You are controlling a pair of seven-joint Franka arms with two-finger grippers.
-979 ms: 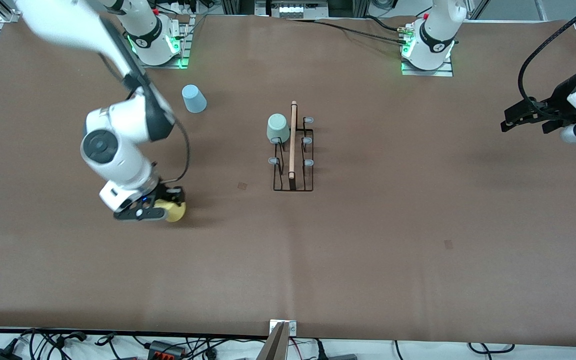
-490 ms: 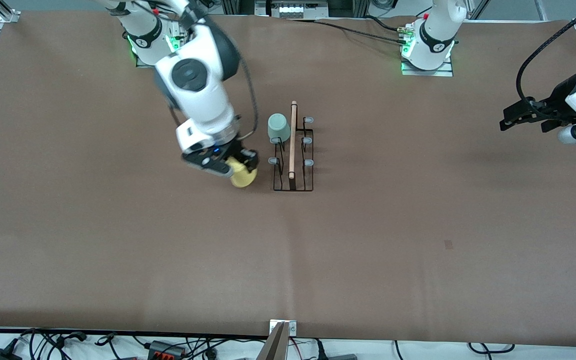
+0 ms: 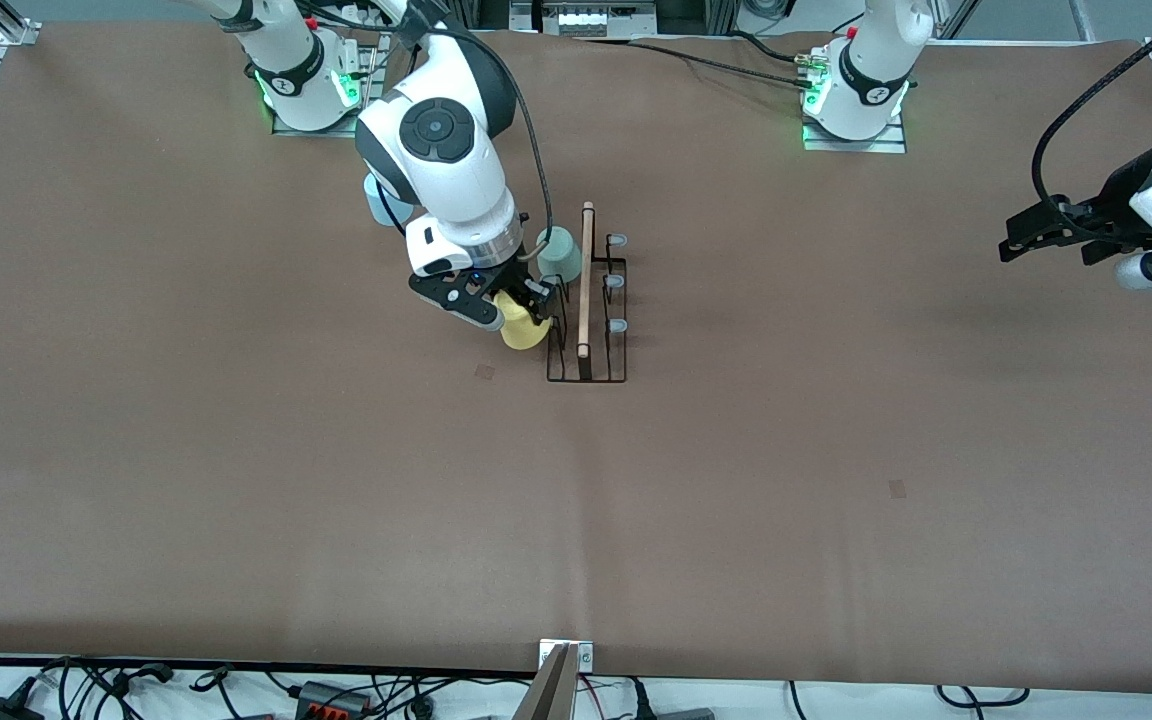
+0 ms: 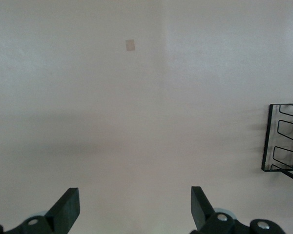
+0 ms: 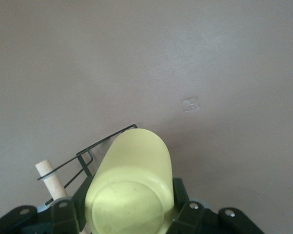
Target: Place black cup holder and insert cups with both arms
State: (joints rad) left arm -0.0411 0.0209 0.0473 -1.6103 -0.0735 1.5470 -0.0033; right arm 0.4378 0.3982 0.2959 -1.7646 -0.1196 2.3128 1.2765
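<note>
Cup holder (image 3: 586,300) sits mid-counter (image 3: 736,480), wooden rod handle running toward the front camera, w/ a green cup (image 3: 558,255) already upside down on a peg at the end farther from that camera, on the right arm's side of the rod. We have the yellow cup (image 3: 522,328) clamped in the right gripper (image 3: 501,305), jaws tight on it, tilted, hovering right over the next peg on that same side, just nearer the camera than the green one. In the right wrist view the yellow cup (image 5: 132,185) fills the space between the jaws w/ the holder's wire and rod end to the left of it.

Risks as we judge them:
- Cup mouth misses the peg, since the tilt hides the peg from us; the rim could land on wire instead and hang crooked.
- The holder is thin wire, prob. light; a sideways push from cup or jaws could slide or tip it, and knock the green cup off.
- The gripper body is close to the green cup, so a bump is possible on descent or pull-out.
- Letting go too early means the cup drops and rolls.

A blue cup (image 3: 376,200) is partly hidden by the right arm, near its base, not yet on the holder. The left gripper (image 3: 1046,240) waits over the left arm's end of the counter, jaws wide apart, empty.
</note>
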